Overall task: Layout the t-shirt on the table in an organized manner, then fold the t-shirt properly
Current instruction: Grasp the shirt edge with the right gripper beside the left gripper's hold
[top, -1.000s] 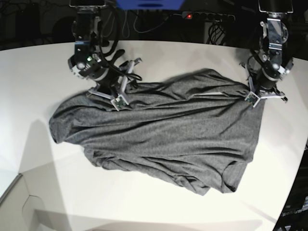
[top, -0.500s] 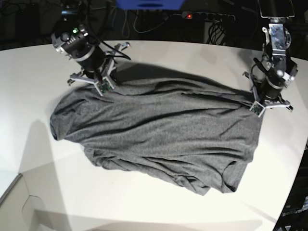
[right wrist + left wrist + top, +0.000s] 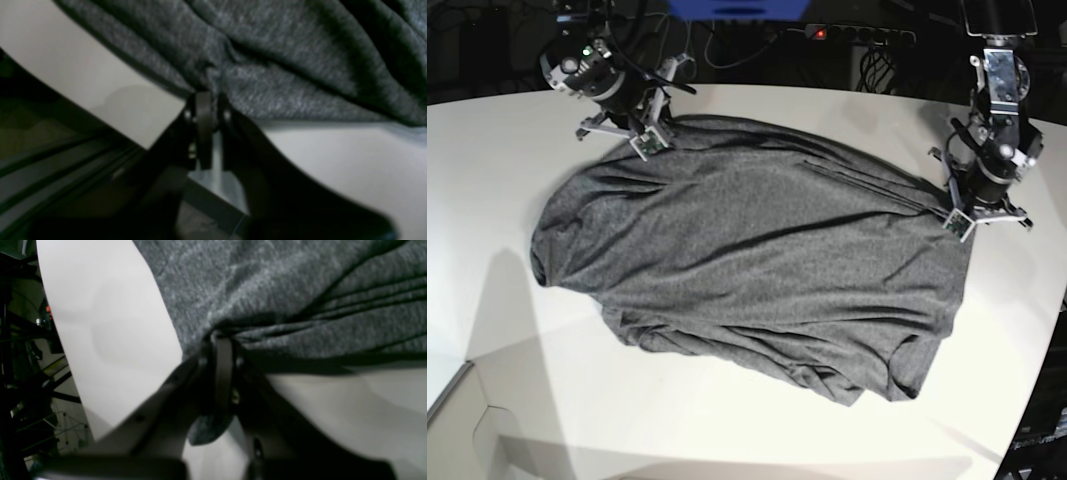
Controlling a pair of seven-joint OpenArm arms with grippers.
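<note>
- Heathered dark grey knit t-shirt: lying rumpled on the wide white matte table.
- My left gripper and right gripper: both clenching its far edge.
- I am judging even outward tension flattens it best.

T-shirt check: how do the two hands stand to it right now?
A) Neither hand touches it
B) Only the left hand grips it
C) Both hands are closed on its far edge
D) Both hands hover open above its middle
C. In each wrist view cloth bunches between closed jaws: the left hand and the right hand both pinch the t-shirt, at opposite ends of its far edge on the table.
</note>
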